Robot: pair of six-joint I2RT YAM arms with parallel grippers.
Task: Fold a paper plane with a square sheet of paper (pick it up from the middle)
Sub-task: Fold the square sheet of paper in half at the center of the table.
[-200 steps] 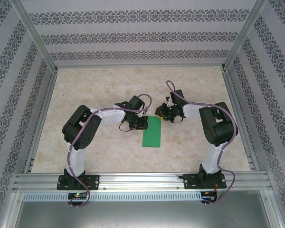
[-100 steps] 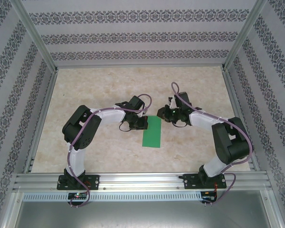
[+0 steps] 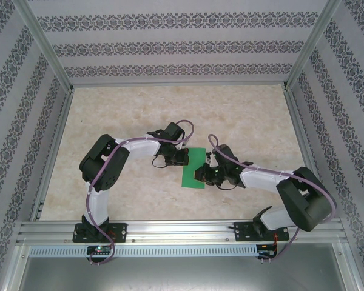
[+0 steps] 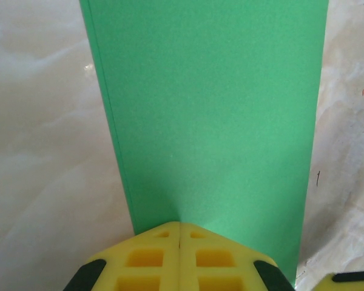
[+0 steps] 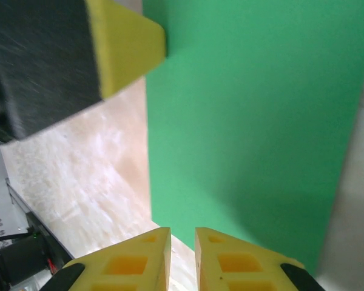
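One fold in, judging by the green sheet [image 3: 194,168]: doubled into a narrow strip, with a layered edge showing along one long side in the left wrist view. Lies flat on the bench [image 3: 127,109], about midway between the two arms. No corners turned in for a nose, no wings, no dart shape, so most of the plane not yet made. Pinned near its far left edge by the left claw [image 4: 179,227], closed tight with tips together, seemingly pressing down rather than gripping. Met at its near right edge by the right claw [image 5: 182,233], barely parted, holding nothing, tips low at the rim. Probably firming the crease or setting up the next fold
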